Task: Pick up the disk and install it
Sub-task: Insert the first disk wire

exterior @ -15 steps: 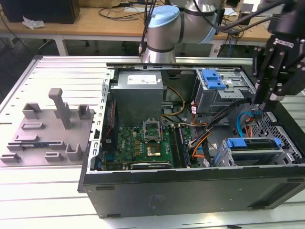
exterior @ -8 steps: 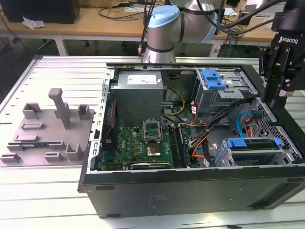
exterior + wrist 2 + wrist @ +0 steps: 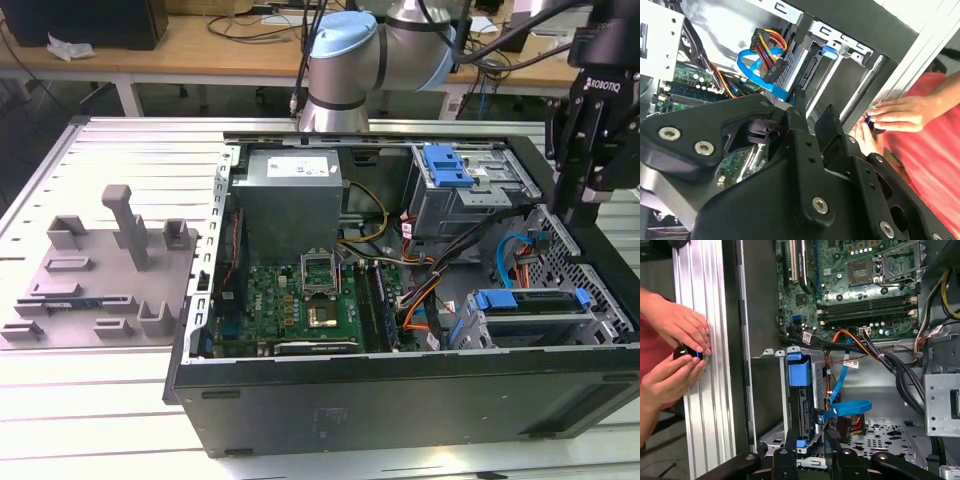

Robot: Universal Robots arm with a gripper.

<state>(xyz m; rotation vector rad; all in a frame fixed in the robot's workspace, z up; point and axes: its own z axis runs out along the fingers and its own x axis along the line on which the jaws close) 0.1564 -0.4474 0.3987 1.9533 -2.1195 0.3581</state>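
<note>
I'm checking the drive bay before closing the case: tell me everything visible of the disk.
The disk is a flat grey-silver drive framed by blue plastic rails, with a blue handle at one end. It stands on edge inside the grey metal cage in a corner of the case, on the exterior view's right. A blue cable runs beside it. The tool hangs near it; contact unclear.

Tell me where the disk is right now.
On the exterior view's right, the disk sits in the drive cage at the open computer case's near corner, below the claw.
</note>
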